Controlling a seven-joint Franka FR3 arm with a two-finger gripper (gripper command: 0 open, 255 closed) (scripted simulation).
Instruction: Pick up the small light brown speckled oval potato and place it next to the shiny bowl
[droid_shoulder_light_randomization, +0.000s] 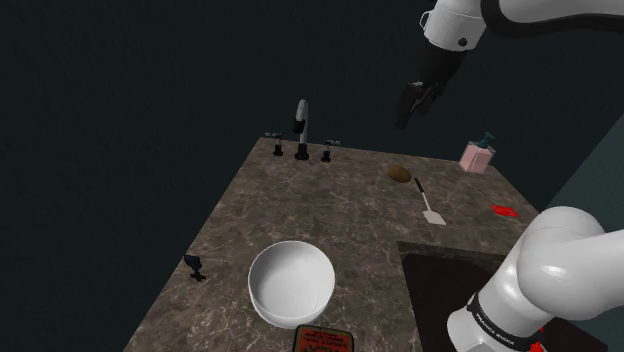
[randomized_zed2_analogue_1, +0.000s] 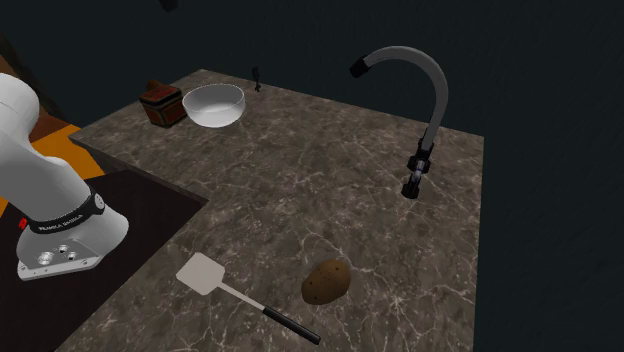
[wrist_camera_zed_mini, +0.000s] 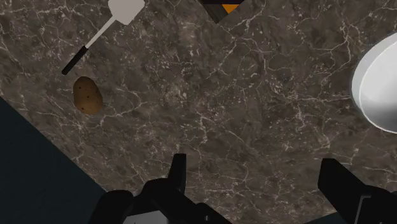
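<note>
The small brown speckled potato (droid_shoulder_light_randomization: 399, 173) (randomized_zed2_analogue_1: 326, 282) (wrist_camera_zed_mini: 88, 95) lies on the dark marble counter (droid_shoulder_light_randomization: 330, 210), close to the black handle of a white spatula (droid_shoulder_light_randomization: 430, 203) (randomized_zed2_analogue_1: 215, 277) (wrist_camera_zed_mini: 124, 9). The pale shiny bowl (droid_shoulder_light_randomization: 291, 282) (randomized_zed2_analogue_1: 214, 104) (wrist_camera_zed_mini: 378, 86) stands upright and empty at the counter's other end. My gripper (droid_shoulder_light_randomization: 415, 103) (wrist_camera_zed_mini: 257, 184) hangs high above the counter, open, with nothing between its fingers (wrist_camera_zed_mini: 178, 172). It is well apart from the potato and the bowl.
A curved faucet (droid_shoulder_light_randomization: 301, 130) (randomized_zed2_analogue_1: 420, 100) rises at the counter's edge near the potato. A pink soap dispenser (droid_shoulder_light_randomization: 477, 153) stands beyond the spatula. A reddish box (droid_shoulder_light_randomization: 323, 340) (randomized_zed2_analogue_1: 161, 102) sits beside the bowl, with a small black object (droid_shoulder_light_randomization: 195, 267) nearby. A dark recess (droid_shoulder_light_randomization: 450, 290) adjoins the arm's base.
</note>
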